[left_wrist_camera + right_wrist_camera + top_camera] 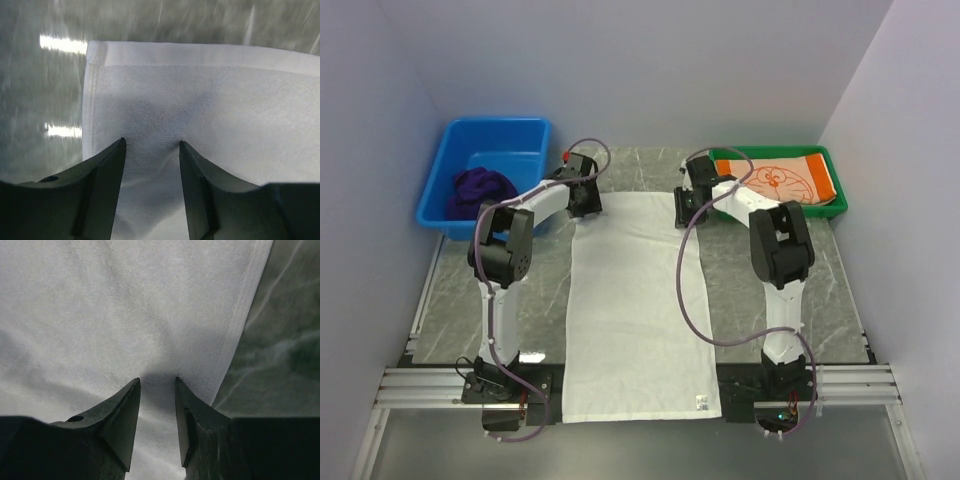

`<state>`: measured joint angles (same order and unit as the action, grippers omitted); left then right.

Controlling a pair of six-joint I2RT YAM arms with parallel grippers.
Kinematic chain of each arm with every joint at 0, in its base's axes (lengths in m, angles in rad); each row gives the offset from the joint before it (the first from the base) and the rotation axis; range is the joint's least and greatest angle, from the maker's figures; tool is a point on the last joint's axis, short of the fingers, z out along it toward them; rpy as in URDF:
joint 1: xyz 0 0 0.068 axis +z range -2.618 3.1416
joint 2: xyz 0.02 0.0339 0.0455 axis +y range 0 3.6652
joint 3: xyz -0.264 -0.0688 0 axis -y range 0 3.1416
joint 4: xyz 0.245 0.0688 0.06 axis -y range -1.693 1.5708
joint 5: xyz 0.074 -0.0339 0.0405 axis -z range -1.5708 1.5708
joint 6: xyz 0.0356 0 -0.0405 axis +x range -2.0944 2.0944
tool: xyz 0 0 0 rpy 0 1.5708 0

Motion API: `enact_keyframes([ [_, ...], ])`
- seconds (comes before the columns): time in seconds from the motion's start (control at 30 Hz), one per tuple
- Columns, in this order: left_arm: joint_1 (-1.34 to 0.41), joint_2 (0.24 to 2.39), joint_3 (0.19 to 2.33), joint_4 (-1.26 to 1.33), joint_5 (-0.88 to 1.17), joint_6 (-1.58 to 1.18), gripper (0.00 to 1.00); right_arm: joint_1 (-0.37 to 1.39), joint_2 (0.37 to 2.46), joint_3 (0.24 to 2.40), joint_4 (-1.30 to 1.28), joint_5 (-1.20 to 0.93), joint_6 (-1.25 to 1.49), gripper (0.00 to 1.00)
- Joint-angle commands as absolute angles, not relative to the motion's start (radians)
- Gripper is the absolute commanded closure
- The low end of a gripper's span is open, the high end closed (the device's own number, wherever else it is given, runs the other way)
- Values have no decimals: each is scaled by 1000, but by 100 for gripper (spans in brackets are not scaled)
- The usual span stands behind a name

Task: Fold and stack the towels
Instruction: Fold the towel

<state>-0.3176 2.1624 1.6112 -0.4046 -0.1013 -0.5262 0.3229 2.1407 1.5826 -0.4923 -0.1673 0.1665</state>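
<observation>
The table is one slab of dark grey stone-look surface with pale veins, glossy enough in the left wrist view to throw back streaks of light. A ribbed metal rail runs along its near edge.

Down the middle lies the white towel, a single long rectangle spread flat from the far part of the table to the near edge. It has a fine nubbly pile and a smooth stitched hem.

Two jointed arms in black and white reach out over it: the left arm to its far left corner and the right arm to its far right corner. Each carries one thin looping cable.

At far left sits one blue bin, hard, glossy and rectangular. The purple towel lies inside it as a soft crumpled heap.

At far right is one shallow green tray. It holds the orange towel, folded flat, with a red-orange line-drawn cartoon on top.

That makes three towels, one of each colour.

The left gripper has two dark, tapered, matte fingers. Its jaws stand apart, tips down on the white cloth just inside the corner hem, clamping nothing.

The right gripper is likewise parted, though more narrowly. Its tips press the towel beside the right hem, where shallow creases gather.
</observation>
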Motion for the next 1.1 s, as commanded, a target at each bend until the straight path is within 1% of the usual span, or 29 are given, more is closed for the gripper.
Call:
enact_keyframes([
  [0.0,-354,2091,1465,-535,-115,-586,46,342,2086,1465,-580,-149,166,58],
  [0.13,-382,1993,1332,-549,-130,-612,45,370,1972,1323,-589,-132,179,58],
  [0.37,-436,1795,1051,-531,-115,-666,43,431,1849,1111,-572,-136,221,58],
  [0.43,-439,1763,1031,-526,-117,-666,40,437,1810,1074,-557,-144,218,58],
  [0.53,-443,1715,1087,-563,-133,-637,34,437,1760,1115,-554,-127,192,58],
  [0.57,-443,1697,1136,-577,-146,-617,32,437,1749,1136,-557,-111,183,57],
  [0.6,-443,1686,1161,-595,-155,-605,26,437,1741,1161,-564,-100,158,57],
  [0.67,-442,1657,1224,-638,-178,-571,21,437,1743,1241,-574,-75,126,53],
  [0.7,-442,1649,1239,-647,-182,-557,17,434,1752,1264,-575,-65,88,52],
  [0.73,-442,1640,1250,-664,-192,-545,15,431,1775,1307,-575,-66,69,44],
  [0.8,-437,1612,1259,-675,-209,-516,12,414,1805,1347,-580,-61,25,40],
  [0.9,-420,1574,1226,-666,-238,-485,11,388,1876,1413,-578,-77,-46,40],
  [1.07,-370,1528,1140,-615,-213,-453,12,367,1963,1497,-583,-98,-155,43],
])
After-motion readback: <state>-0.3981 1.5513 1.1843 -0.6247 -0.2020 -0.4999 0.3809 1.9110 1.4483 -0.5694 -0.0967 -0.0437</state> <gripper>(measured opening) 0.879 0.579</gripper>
